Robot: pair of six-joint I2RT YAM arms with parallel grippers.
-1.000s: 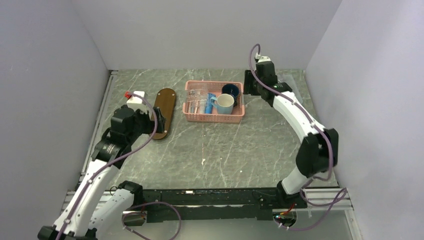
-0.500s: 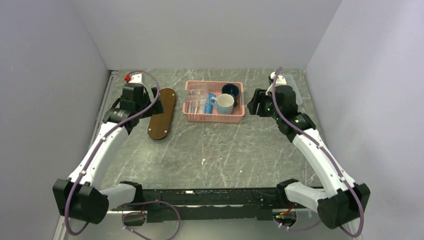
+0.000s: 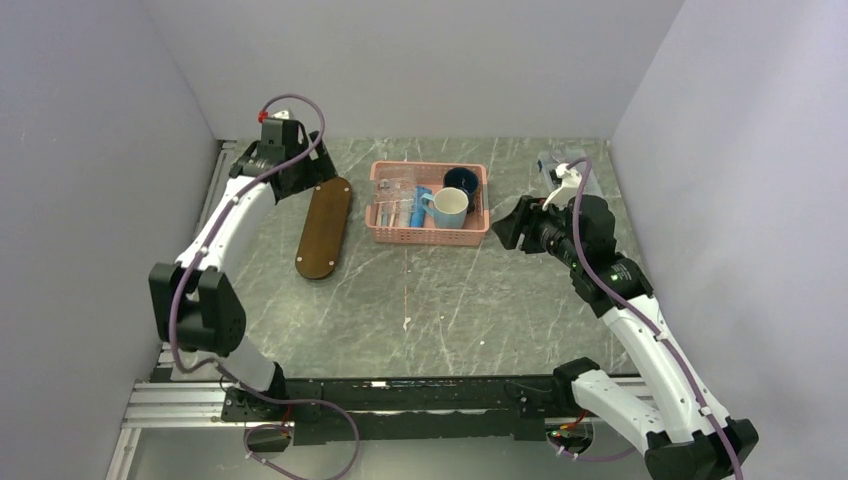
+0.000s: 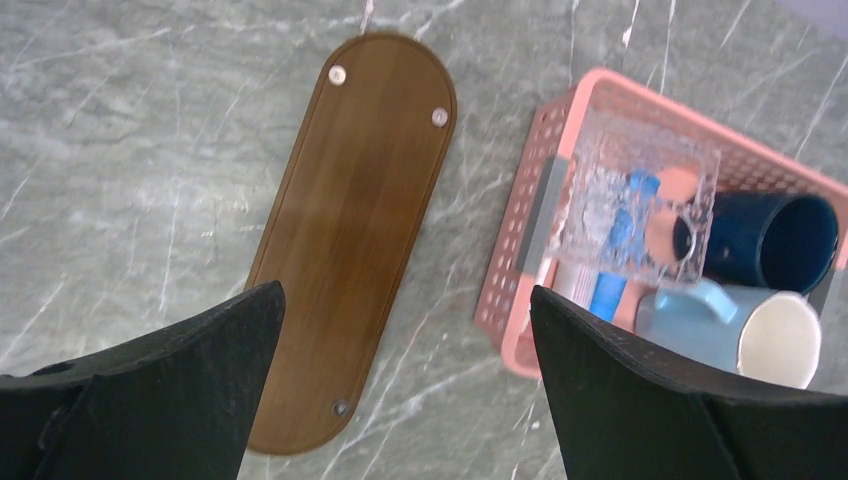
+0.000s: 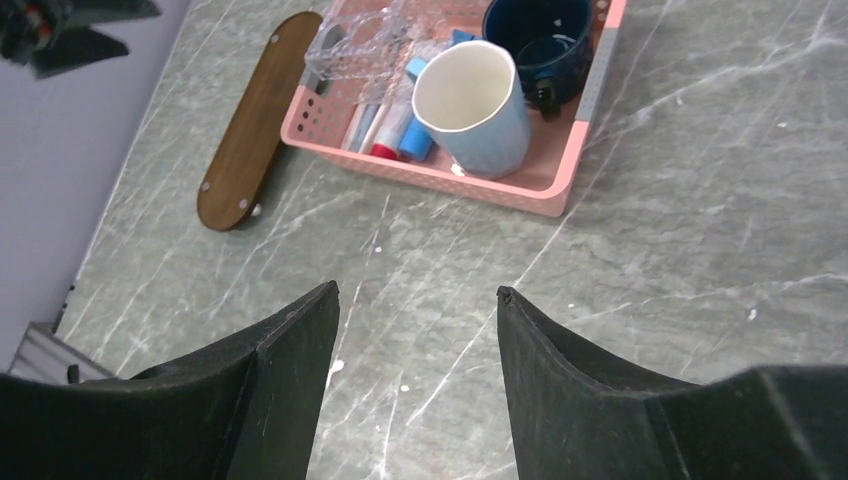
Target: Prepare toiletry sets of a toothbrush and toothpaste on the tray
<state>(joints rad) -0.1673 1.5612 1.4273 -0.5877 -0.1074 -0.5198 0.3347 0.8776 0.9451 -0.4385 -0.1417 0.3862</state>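
Note:
The dark brown wooden tray [image 3: 325, 227] lies bare, left of the pink basket [image 3: 430, 236]; it also shows in the left wrist view [image 4: 350, 230] and the right wrist view [image 5: 250, 120]. The blue toothpaste tube [image 3: 420, 204] lies in the basket beside the light blue mug, and shows in both wrist views [image 4: 608, 296] [image 5: 418, 142]. Thin toothbrush-like sticks [image 5: 362, 124] lie next to it, partly under a clear box. My left gripper [image 3: 312, 172] [image 4: 405, 292] hangs open and empty above the tray's far end. My right gripper [image 3: 505, 222] [image 5: 417, 290] is open and empty, right of the basket.
The basket also holds a clear plastic box [image 4: 640, 205], a light blue mug [image 3: 447, 207] and a dark blue mug [image 3: 461, 182]. A clear plastic item [image 3: 565, 160] lies at the back right. Grey walls close in the table on three sides.
My left arm has swung from the tray's near end to the back left, above its far end. My right arm has come forward from the back and now faces the basket's right side.

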